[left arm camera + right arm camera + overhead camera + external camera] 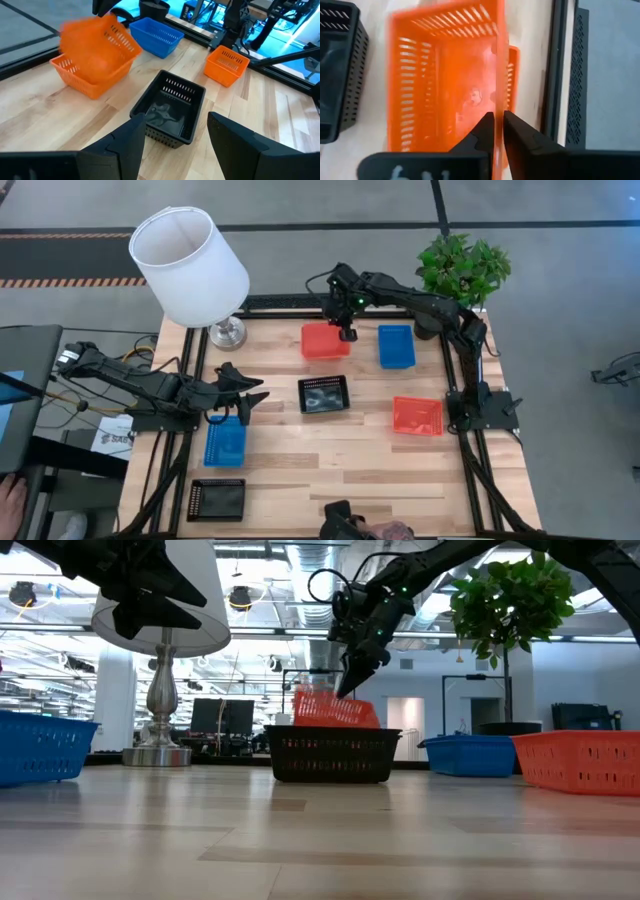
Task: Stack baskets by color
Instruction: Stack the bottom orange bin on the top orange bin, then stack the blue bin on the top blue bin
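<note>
My right gripper (347,333) is at the far middle of the table, shut on a red-orange basket (97,37). That basket is tilted and blurred above a second red-orange basket (82,82) that rests on the table. A black basket (324,395) sits at the table's middle, with a blue one (397,345) and a third red-orange one (417,415) to its right. My left gripper (245,398) hovers open at the left, above another blue basket (225,443). A second black basket (215,498) lies near the front left. My right gripper has one long side wall of the upper red-orange basket, at its rim (498,102), between its two fingers, one inside the basket and one outside. The fingers slant down from the far right. The basket hangs tilted, its lower part in the basket beneath (512,75).
A white-shaded lamp (190,265) stands at the far left corner and a potted plant (462,265) at the far right. Black frame rails (300,302) run along the far edge. Bare wood lies in the front middle.
</note>
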Controlling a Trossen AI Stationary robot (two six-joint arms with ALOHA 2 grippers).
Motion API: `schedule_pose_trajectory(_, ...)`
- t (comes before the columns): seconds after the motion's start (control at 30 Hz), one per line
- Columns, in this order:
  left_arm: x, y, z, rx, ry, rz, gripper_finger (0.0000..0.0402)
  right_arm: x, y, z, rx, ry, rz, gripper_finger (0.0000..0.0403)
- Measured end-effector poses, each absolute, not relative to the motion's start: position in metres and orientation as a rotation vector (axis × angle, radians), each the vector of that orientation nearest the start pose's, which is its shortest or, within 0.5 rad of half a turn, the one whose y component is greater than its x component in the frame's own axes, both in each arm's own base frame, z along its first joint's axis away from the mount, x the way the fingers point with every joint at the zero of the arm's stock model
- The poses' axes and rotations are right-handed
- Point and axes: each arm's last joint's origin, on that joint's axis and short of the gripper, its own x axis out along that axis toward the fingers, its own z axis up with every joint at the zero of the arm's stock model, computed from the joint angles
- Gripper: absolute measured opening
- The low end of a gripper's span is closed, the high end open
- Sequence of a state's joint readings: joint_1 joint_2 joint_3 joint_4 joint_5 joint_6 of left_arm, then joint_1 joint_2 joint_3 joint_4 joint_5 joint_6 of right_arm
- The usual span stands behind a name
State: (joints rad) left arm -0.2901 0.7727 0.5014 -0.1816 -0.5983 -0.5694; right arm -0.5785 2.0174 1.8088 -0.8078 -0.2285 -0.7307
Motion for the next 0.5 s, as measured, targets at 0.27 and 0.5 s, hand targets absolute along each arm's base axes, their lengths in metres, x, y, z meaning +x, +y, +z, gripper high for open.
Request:
schedule_pose_trajectory(0.27, 0.163, -0.032, 0.239, -0.36, 0.314, 0.409, 0.0201, 0.37, -0.232, 0.268, -0.263, 0.986, 0.036, 0.0087)
schedule_pose_trajectory(0.5, 0.163, -0.032, 0.239, -0.358, 0.316, 0.409, 0.0201, 0.366, -0.23, 0.281, -0.169, 0.986, -0.012, 0.0115)
